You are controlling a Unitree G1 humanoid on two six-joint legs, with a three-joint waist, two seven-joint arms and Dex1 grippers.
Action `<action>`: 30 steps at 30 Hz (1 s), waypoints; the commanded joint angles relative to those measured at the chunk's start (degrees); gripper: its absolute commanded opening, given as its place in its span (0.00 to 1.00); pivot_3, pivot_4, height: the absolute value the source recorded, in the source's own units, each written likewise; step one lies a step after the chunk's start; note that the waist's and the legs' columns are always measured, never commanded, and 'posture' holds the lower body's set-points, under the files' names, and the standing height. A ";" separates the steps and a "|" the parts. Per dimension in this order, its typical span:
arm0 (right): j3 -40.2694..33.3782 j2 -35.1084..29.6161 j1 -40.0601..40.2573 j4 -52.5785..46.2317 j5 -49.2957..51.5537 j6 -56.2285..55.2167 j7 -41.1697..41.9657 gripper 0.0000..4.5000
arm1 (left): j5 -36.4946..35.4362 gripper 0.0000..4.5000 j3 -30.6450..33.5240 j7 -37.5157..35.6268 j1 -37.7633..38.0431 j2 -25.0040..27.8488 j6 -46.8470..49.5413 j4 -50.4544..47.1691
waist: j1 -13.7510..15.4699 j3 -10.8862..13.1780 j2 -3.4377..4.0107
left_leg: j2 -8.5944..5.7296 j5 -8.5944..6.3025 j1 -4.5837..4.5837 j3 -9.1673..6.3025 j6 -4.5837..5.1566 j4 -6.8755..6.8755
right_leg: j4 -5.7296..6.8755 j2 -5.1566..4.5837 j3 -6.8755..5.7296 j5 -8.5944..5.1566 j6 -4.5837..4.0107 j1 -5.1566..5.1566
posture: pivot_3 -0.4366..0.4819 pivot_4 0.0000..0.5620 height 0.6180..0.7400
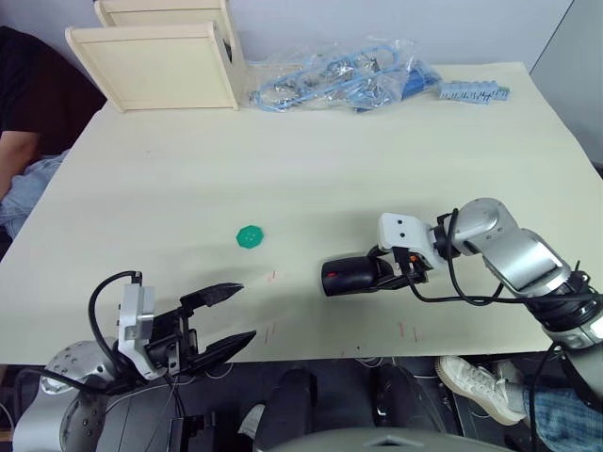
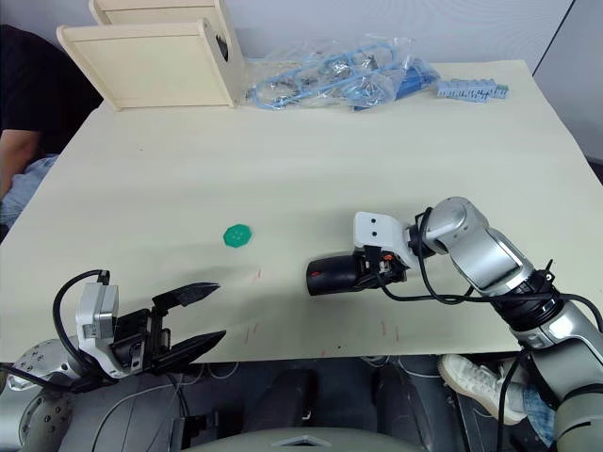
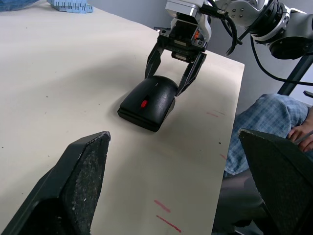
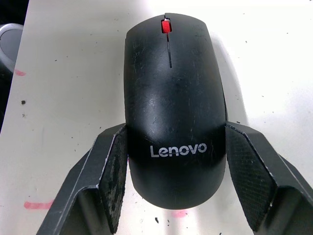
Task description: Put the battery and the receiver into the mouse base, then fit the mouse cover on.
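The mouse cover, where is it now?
The mouse cover sits on the mouse base, between the right hand's fingers, near the table's front edge.

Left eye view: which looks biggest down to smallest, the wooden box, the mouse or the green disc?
1. Wooden box, clearly largest though farthest.
2. Mouse, between the right gripper's fingers.
3. Green disc, smallest.

A pale cream table [image 1: 311, 169] fills the scene, with light wooden boxes [image 1: 160, 56] at its far left, a grey-white wall [image 1: 396, 19] behind, and dark floor along the near edge
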 commanded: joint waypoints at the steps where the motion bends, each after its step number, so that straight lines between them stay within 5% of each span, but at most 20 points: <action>1: -0.60 -0.04 -0.87 -1.76 0.75 0.05 0.75 0.62 | -1.15 1.00 1.47 0.24 0.58 -0.03 -0.17 -2.05 | 0.00 0.00 0.00 | 0.00 0.00 0.00 0.00 0.00 0.00 | 0.00 0.00 0.00 0.00 0.00 0.00 | 0.48 0.27 1.00; 30: -1.00 0.05 -1.14 -2.25 1.31 0.78 0.70 0.62 | -1.06 1.00 1.49 -0.20 0.43 0.05 -0.14 -1.53 | 0.00 0.00 0.00 | 0.00 0.00 0.00 0.00 0.00 0.00 | 0.00 0.00 0.00 0.00 0.00 0.00 | 0.48 0.27 1.00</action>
